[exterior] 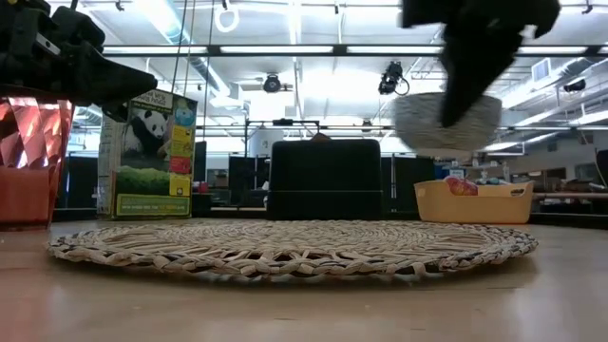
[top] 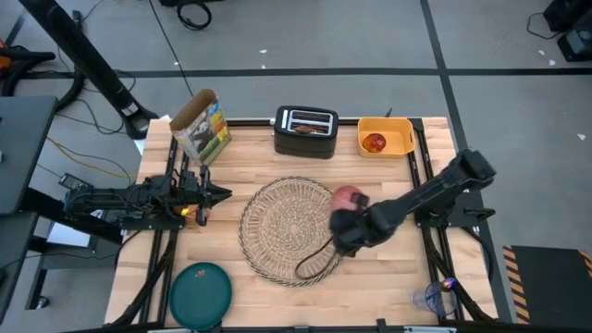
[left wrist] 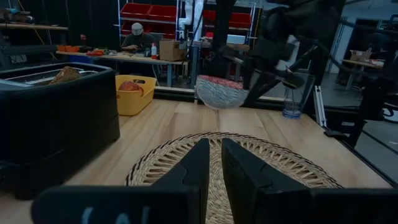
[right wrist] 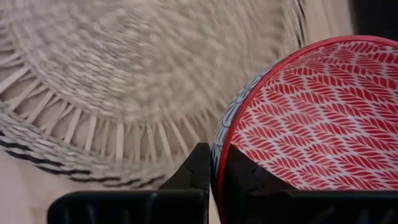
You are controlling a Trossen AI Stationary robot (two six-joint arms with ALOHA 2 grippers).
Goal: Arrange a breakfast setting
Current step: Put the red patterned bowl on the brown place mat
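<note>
right gripper (top: 344, 225) clamps the red bowl (top: 349, 198) by its rim, lifted above the placemat's (top: 287, 227) right edge.

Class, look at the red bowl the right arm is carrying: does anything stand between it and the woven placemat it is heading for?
Nothing visible does. The right gripper has its jaws shut on the rim of the red bowl, held in the air above the right edge of the placemat. The mat's surface is bare; the teal plate lies off the mat.
</note>
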